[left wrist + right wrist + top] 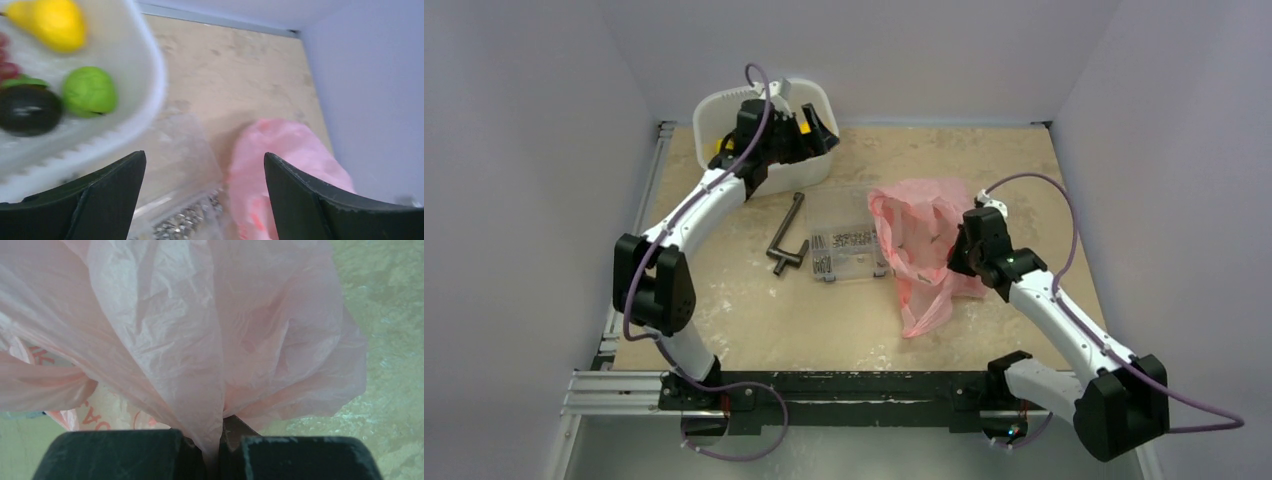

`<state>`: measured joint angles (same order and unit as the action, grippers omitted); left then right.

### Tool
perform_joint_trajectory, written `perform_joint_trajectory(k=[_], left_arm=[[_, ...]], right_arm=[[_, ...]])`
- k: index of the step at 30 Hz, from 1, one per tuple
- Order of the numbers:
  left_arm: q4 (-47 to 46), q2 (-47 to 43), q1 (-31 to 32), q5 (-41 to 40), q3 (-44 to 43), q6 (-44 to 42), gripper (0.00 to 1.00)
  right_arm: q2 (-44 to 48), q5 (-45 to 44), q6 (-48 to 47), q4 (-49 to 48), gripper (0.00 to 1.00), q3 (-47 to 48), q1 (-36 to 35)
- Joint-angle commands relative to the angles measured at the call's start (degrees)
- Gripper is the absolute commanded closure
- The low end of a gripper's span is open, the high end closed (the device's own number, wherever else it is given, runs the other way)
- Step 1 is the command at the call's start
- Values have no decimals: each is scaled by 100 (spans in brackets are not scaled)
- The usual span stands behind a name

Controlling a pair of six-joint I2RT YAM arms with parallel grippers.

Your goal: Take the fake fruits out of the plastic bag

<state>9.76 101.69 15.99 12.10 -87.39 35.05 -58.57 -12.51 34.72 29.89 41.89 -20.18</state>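
fake fruits [89, 91] show only in the white tub [714, 110], upper left of the top view: a yellow one, a green lime and a dark round one, blurred in the left wrist view. whether any are left inside the plastic bag [919, 235] i cannot tell; its film hides what it holds.

the bag lies right of centre in the top view, crumpled, its left side touching or overlapping the clear screw box [849, 245]. its long axis runs roughly top to bottom of that frame, a loop handle trailing toward the lower edge. which way the mouth faces i cannot tell.

the left gripper [205, 155] hangs over the tub's rim, jaws spread wide with nothing between them. the right gripper [220, 442] is clamped tight on a gathered fold of pink film.

risks, as i judge them: the pinch has thin film only, so a pull may tear it or let it slip. lifting the wrong end could tip a hidden fruit out to roll across the table. dragging the bag could shove the screw box and scatter the screws.
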Motion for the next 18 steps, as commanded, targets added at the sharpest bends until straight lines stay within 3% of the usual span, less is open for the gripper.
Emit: perform_joint_trajectory(k=[1, 5, 11, 18], left_arm=[[-1182, -676, 780, 402, 892, 332, 15], [-1791, -1020, 1390, 655, 1633, 396, 26], [-2671, -1304, 2524, 416, 2557, -115, 31], [-2564, -216, 3304, 406, 1886, -519, 45]], right_arm=[[-321, 549, -753, -744, 100, 473, 19], [-269, 490, -728, -587, 100, 604, 19], [81, 784, -132, -619, 100, -259, 15], [338, 732, 54, -449, 100, -530, 15]])
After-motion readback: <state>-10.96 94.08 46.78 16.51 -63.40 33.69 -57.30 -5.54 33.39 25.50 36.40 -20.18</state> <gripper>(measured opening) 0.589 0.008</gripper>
